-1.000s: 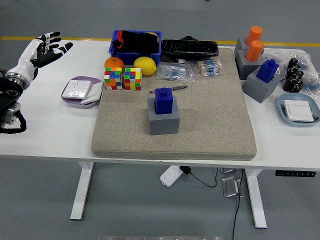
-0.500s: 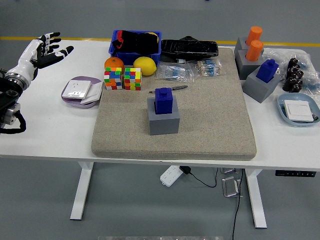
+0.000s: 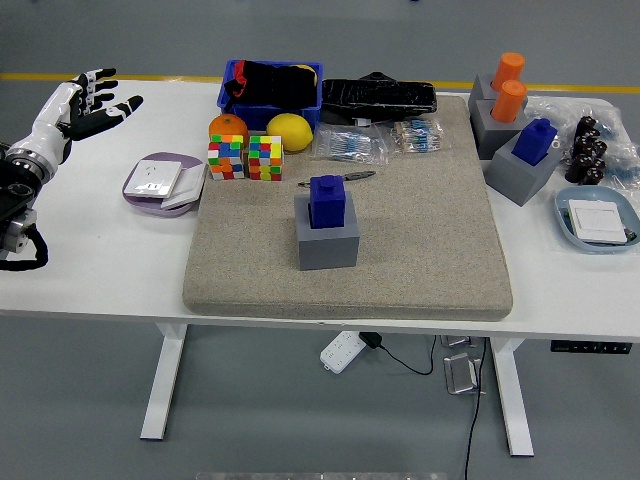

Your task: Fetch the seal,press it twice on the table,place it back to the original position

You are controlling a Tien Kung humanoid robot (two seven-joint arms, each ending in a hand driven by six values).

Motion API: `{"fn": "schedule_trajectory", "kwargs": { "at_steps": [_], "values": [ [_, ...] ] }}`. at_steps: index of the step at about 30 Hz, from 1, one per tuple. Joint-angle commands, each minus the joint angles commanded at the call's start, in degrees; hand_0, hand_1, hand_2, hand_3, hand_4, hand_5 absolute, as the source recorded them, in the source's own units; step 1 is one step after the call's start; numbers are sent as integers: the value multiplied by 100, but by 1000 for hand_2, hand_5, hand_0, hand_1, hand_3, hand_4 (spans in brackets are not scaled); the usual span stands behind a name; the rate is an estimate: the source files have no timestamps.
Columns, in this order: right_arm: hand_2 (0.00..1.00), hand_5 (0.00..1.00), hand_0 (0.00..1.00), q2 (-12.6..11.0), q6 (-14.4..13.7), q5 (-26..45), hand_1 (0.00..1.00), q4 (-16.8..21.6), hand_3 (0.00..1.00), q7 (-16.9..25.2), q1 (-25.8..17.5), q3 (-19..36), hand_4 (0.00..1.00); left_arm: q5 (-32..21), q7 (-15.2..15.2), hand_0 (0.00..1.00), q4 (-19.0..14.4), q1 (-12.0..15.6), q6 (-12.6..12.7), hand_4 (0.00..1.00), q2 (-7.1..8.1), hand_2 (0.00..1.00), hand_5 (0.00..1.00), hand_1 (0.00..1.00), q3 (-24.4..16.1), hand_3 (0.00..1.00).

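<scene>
- Grey floor with a yellow line runs behind the white worktop (image 3: 90, 270) in front of you, and a beige mat (image 3: 400, 250) covers most of its middle.
- You see the left hand (image 3: 85, 105) raised at the far left edge of the worktop, well apart from the mat; its fingers (image 3: 128, 104) are spread wide and hold nothing.
- Your right hand does not show in the head view.
- The seal (image 3: 327, 200), a blue block, sits upright in the grey holder (image 3: 328, 241) near the middle of the mat, untouched.
- Just beyond the seal a thin pen (image 3: 345, 178) lies on the mat.
- To your left of the mat a purple dish (image 3: 140, 190) carries a white socket plate.
- Two colour cubes (image 3: 246, 157) stand side by side at the mat's far left corner, with an orange (image 3: 228, 127) and a lemon (image 3: 290, 131) just behind them.
- A blue bin (image 3: 272, 92) with dark items sits at the far edge, and a black bag (image 3: 380, 95) lies beside it on the right.
- On the right you have another blue stamp (image 3: 536, 140) in a grey holder, and two orange stamps (image 3: 508, 85) in holders beyond it.
- A pale blue tray (image 3: 566, 222) rests at the right edge of the worktop.
</scene>
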Motion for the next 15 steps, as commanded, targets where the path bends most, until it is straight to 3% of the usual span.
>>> {"fn": "schedule_trajectory", "kwargs": {
  "at_steps": [15],
  "values": [
    [759,619,839,-9,-9,-64,761,39,724,-3,0,67,804,12,-4,916,-32,-47,3,828,23,904,395,888,-2,911]
  ]
}}
